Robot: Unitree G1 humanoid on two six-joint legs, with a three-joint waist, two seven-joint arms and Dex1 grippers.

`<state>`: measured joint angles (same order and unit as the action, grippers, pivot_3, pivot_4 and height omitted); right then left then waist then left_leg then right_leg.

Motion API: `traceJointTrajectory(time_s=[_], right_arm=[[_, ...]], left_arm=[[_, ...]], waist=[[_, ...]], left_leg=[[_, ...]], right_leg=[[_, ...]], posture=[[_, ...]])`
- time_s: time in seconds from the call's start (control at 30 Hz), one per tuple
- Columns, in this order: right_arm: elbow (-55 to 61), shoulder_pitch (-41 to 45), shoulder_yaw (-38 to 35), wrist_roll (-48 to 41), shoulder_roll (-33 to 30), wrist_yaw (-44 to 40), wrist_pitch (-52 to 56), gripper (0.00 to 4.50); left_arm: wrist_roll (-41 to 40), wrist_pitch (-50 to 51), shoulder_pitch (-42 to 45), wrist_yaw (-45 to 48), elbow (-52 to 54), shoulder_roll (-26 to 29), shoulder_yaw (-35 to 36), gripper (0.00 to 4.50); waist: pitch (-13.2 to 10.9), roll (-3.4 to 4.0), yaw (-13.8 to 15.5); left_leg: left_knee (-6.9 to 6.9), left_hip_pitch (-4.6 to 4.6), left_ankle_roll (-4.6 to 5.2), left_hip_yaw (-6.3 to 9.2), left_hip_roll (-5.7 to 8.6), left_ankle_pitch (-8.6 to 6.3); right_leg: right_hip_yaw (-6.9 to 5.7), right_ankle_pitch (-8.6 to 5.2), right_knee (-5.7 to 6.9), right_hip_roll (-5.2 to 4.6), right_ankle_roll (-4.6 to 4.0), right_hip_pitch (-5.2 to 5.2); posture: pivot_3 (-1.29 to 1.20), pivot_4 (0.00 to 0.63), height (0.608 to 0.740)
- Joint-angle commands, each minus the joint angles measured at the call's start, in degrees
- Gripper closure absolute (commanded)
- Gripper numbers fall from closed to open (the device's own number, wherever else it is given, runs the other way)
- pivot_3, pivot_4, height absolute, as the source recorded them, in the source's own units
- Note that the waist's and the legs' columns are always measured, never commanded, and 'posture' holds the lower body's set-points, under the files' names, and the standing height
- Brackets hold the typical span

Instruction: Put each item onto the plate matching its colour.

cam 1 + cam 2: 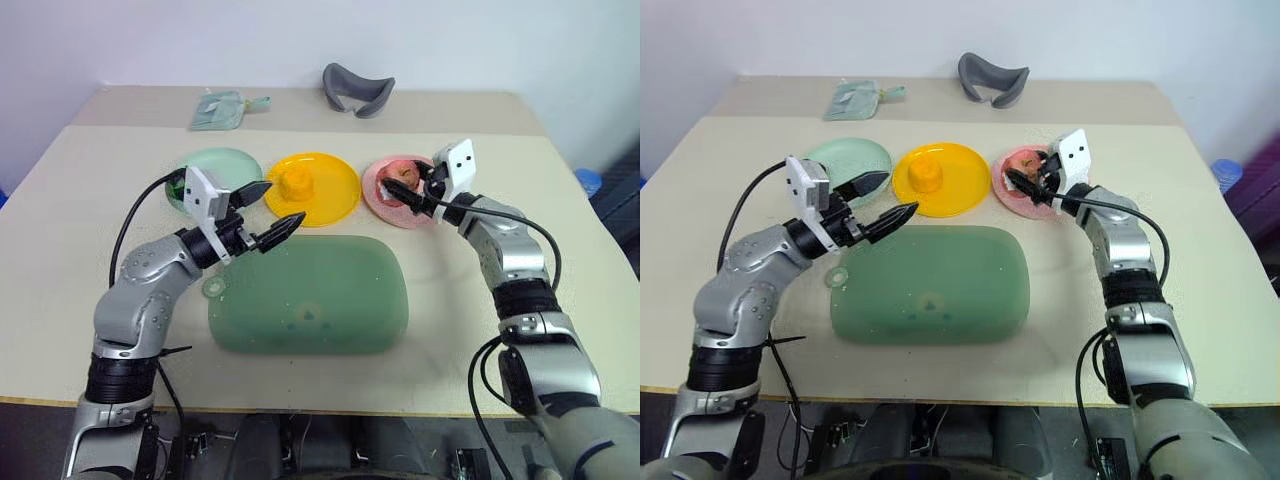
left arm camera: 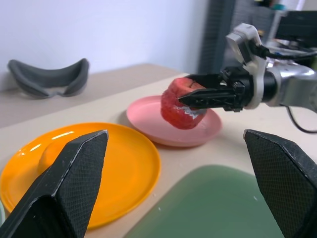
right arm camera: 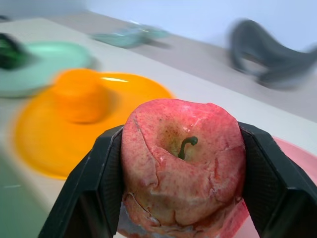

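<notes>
Beige tabletop carries three round plates in a row: one mint plate, one yellow plate and one pink plate, with one large green mat just in front of them. In the head views, three toy foods are on or over the plates: a dark lump on the mint plate, an orange fruit on the yellow plate, and a red apple over the pink plate. The right gripper grips the apple, while the left gripper hangs over the mat's far left corner, jaws spread and holding nothing. One grey curved object and one pale green pouch lie at the table's far edge. From the left wrist, two open black fingers frame the yellow plate, the pink plate and the gripped apple over it. From the right wrist, two fingers clamp the apple at both sides.
</notes>
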<state>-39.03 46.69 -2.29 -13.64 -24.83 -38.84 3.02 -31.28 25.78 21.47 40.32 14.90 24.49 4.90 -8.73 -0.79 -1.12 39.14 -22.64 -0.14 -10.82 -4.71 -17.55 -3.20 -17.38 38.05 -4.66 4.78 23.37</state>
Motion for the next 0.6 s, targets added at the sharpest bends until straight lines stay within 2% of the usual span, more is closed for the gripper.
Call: traceJointTrajectory(time_s=[0.03, 0.27, 0.6], right_arm=[[-10.5, 5.8, -1.73, 2.0, 0.48, 1.54, -6.18, 1.97], [-25.7, 12.51, -2.45, 5.34, 0.83, 3.64, -12.15, 1.97], [-30.95, 14.94, -3.52, 7.01, 1.28, 4.58, -14.01, 1.97]], left_arm=[[-1.37, 1.04, -0.63, -0.8, 5.1, 0.59, 0.12, 0.0], [-5.73, 4.34, -3.75, 1.68, 8.48, 3.94, 1.7, 0.0], [-7.29, 6.54, -5.12, 3.71, 10.34, 7.1, 0.75, 0.0]], waist=[[-0.01, 0.02, -0.1], [-0.05, 0.08, -0.75], [-0.1, 0.17, -1.37]], left_leg=[[-0.01, 0.0, 0.0, 0.0, 0.0, 0.0], [-0.03, 0.0, -0.02, 0.01, -0.03, 0.01], [-0.04, 0.01, -0.03, 0.03, -0.03, 0.02]], right_leg=[[0.0, 0.0, 0.0, 0.0, 0.0, 0.01], [0.02, 0.0, 0.01, 0.0, 0.0, 0.01], [0.02, 0.0, 0.01, 0.0, 0.0, 0.01]], posture=[[0.0, 0.15, 0.74], [0.0, 0.15, 0.74], [0.0, 0.15, 0.74]])
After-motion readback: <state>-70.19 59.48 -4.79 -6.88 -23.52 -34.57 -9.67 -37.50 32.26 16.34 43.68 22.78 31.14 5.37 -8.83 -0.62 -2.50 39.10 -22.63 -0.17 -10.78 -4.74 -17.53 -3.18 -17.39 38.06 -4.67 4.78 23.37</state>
